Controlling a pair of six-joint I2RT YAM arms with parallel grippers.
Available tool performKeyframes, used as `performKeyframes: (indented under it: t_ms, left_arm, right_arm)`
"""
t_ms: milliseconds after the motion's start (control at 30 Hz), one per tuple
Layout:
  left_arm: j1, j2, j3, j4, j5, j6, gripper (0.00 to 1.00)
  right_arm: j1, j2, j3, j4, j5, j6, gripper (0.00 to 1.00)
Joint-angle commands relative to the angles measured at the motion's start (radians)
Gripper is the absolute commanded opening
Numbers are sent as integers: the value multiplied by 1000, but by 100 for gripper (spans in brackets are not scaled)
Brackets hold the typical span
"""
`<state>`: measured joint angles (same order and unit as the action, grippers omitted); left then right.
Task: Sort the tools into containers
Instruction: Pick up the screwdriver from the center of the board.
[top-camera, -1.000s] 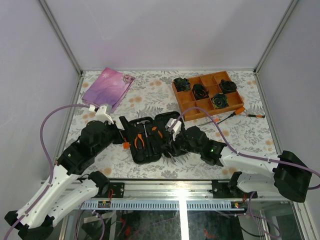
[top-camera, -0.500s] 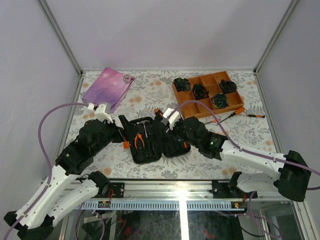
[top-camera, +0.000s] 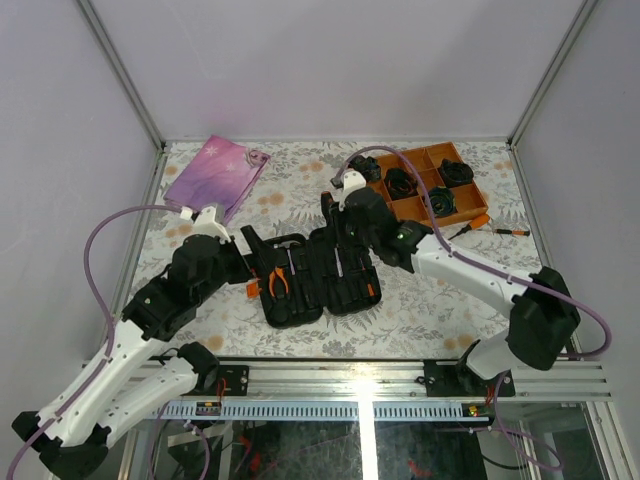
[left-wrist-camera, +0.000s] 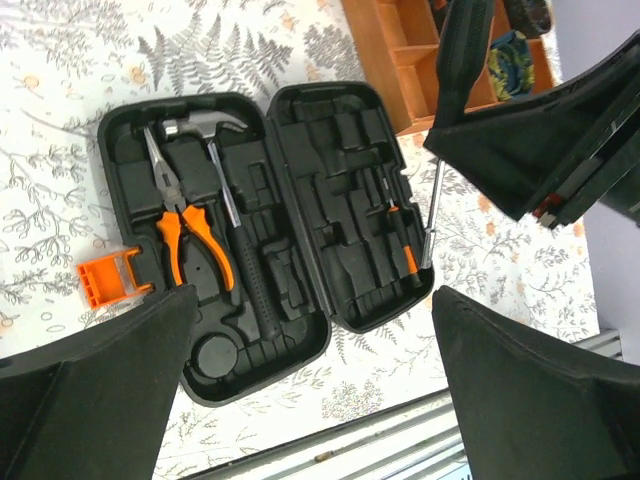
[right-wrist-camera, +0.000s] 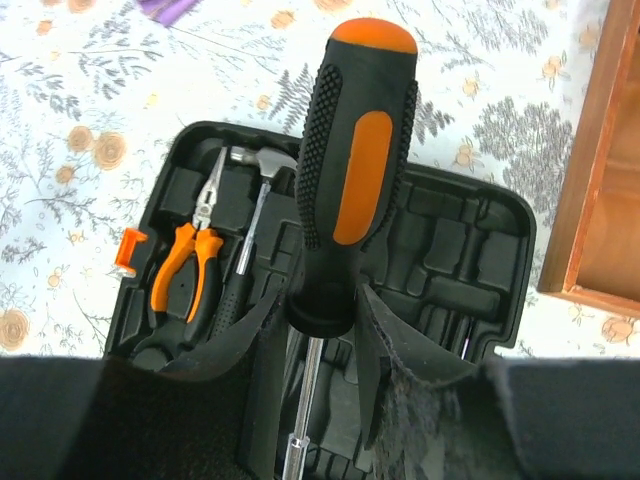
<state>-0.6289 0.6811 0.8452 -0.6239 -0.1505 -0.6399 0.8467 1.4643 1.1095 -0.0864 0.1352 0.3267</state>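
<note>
Bright, even overhead light with soft shadows on the desk (top-camera: 300, 190); wrist views are sharp, foreground pincer parts blurred.

The right arm (top-camera: 460, 268) and held screwdriver (right-wrist-camera: 345, 170) crowd the case's (top-camera: 290, 308) far right corner; the compartment box lies beyond.

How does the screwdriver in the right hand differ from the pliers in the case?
The screwdriver is gripped by the right hand at its handle's base, in no slot; the pliers lie seated in a slot of the open tool case. The screwdriver has one thick dimpled black handle with orange inlay and a straight shaft; the pliers have two mostly orange handles and pointed jaws. Both are orange, black and bare metal.
</note>
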Motion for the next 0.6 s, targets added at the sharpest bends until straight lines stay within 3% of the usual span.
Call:
performKeyframes:
  t_ms: [0,267,433,567]
  left_arm:
    - [-2,17,-44,8,-43,-76,100]
    - [12,10,-18,75,57,-11,100]
    - [12,-3,38,119,171,72,100]
    - [10,-16,67,114,197,95,100]
  right_arm:
    - [-42,31,60,-63,-94,125,0]
    - [-37,-166,-234,382,-228,-88,0]
    - [89,-219,-265,362,-249,-412,1]
    - [146,-245,-306,358,-292,-534,1]
